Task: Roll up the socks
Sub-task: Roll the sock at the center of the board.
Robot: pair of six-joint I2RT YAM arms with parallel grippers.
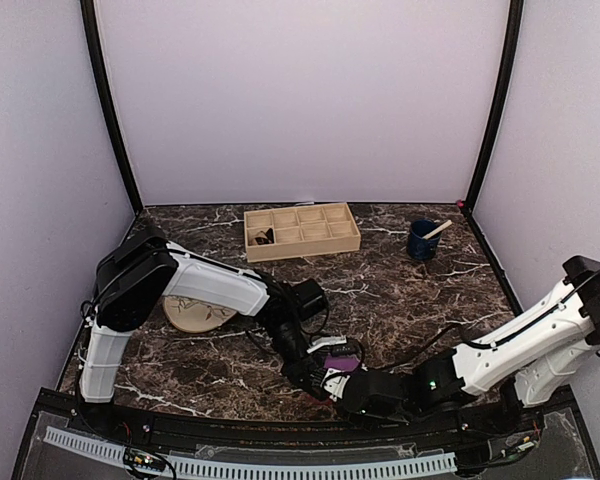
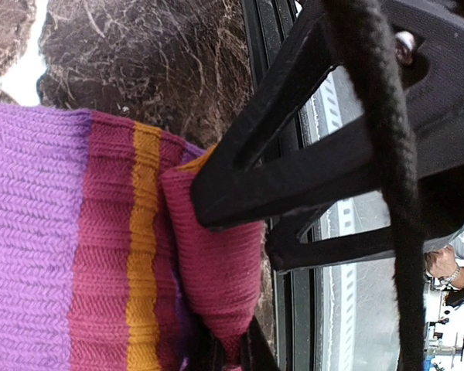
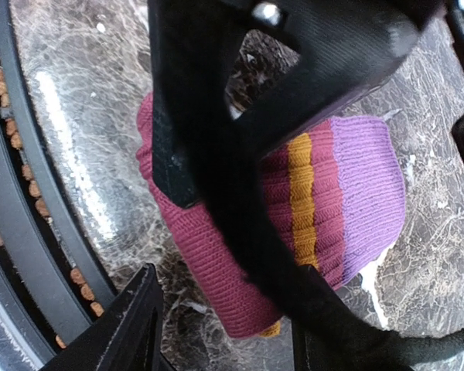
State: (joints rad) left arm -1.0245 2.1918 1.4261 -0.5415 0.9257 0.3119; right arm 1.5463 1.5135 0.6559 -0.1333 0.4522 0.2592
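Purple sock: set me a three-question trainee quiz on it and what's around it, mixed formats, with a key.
1. True or false: the left gripper is shut on the purple sock.
2. The sock's narrow stripe is: A green, B orange, C white.
3. Fill in: the wooden tray sits toward the table's ___ edge (near or far from the arm bases).
Key: 1 true; 2 B; 3 far.
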